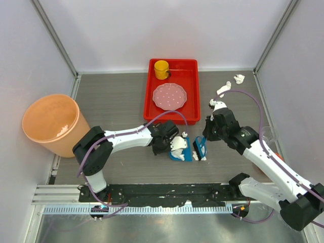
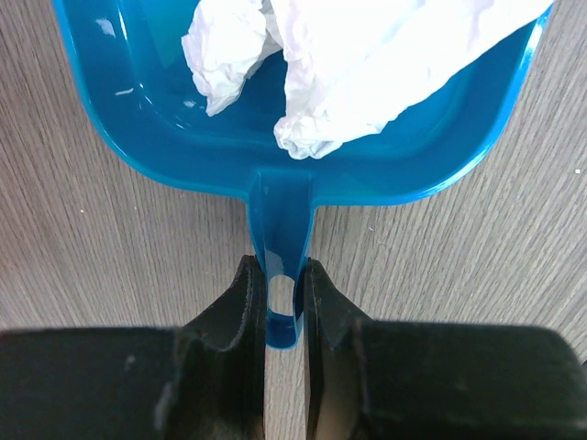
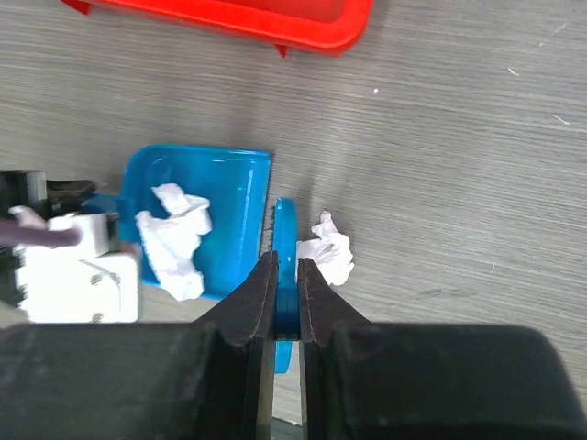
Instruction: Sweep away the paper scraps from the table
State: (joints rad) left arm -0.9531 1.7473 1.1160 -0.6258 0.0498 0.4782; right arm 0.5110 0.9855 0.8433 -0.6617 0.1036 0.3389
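Observation:
My left gripper is shut on the handle of a blue dustpan. In the left wrist view its fingers clamp the handle, and the dustpan holds two crumpled white paper scraps. My right gripper is shut on a small blue brush. In the right wrist view the brush stands at the dustpan's open edge, with one scrap on the table just right of it. More scraps lie on the table at the far right.
A red tray at the back centre holds a pink dotted plate and a yellow cup. An orange bucket stands at the left edge. White walls and metal rails border the table.

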